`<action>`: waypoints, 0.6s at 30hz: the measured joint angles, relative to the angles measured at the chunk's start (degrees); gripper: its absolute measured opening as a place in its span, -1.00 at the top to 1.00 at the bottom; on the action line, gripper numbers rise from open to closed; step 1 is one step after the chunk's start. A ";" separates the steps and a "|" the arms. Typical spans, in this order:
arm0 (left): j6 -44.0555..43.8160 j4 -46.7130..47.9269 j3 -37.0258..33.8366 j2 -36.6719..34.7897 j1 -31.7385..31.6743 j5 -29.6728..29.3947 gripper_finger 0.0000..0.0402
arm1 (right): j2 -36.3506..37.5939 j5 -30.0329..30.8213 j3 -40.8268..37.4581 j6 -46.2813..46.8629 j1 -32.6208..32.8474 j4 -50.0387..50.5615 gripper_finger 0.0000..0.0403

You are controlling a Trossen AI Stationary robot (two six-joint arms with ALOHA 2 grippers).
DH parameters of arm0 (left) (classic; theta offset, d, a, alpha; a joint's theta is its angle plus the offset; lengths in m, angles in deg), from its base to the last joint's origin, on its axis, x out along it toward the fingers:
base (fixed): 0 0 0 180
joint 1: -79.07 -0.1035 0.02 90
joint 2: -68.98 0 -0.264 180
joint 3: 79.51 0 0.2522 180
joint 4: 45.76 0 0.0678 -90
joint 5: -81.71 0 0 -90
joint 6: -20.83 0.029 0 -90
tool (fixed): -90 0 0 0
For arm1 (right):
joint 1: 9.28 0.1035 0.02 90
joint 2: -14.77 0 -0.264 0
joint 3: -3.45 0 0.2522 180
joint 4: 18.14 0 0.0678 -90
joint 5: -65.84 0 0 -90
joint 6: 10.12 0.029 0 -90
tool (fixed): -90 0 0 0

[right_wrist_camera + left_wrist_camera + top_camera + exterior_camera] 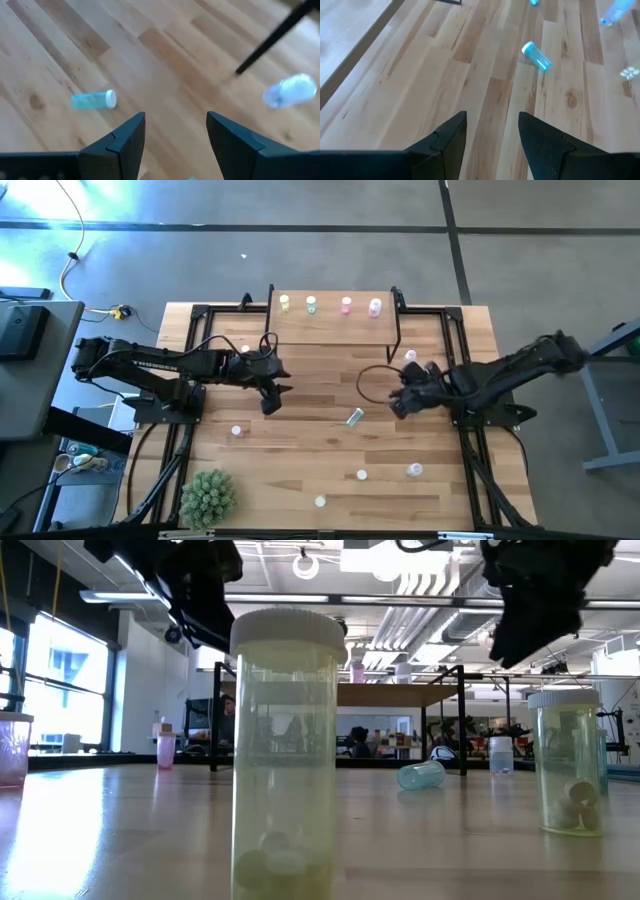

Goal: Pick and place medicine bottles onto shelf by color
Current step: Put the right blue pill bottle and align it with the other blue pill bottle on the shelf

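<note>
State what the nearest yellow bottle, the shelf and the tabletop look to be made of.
Yellow bottle: likely clear tinted plastic, glossy; pills show through it, pale matte cap.
Shelf: light wood board, matte, on thin black legs, probably metal.
Tabletop: wood planks with visible grain, knots and seams, slight sheen.

Both arms are reaching inward over the table's middle, wrists angling downward. The left gripper (pixel 271 396) is hovering with its fingers (pixel 451 137) parted and empty; the right gripper (pixel 398 404) is likewise hovering, fingers (pixel 227 140) spread apart.
</note>
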 joint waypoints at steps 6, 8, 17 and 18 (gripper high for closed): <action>0.00 -0.79 0.00 0.00 0.00 0.00 0.15 | -0.91 1.83 -0.82 13.26 9.17 2.32 0.00; 0.00 -0.79 0.00 0.00 -0.02 0.00 0.15 | -1.04 3.49 -0.82 17.60 12.25 3.65 0.00; 0.00 -0.98 0.00 0.00 -0.02 0.00 0.15 | -2.72 5.07 -0.82 34.06 23.55 6.27 0.00; 0.00 -0.98 0.00 0.00 0.00 0.00 0.15 | -3.54 5.08 -0.82 35.64 24.48 6.86 0.00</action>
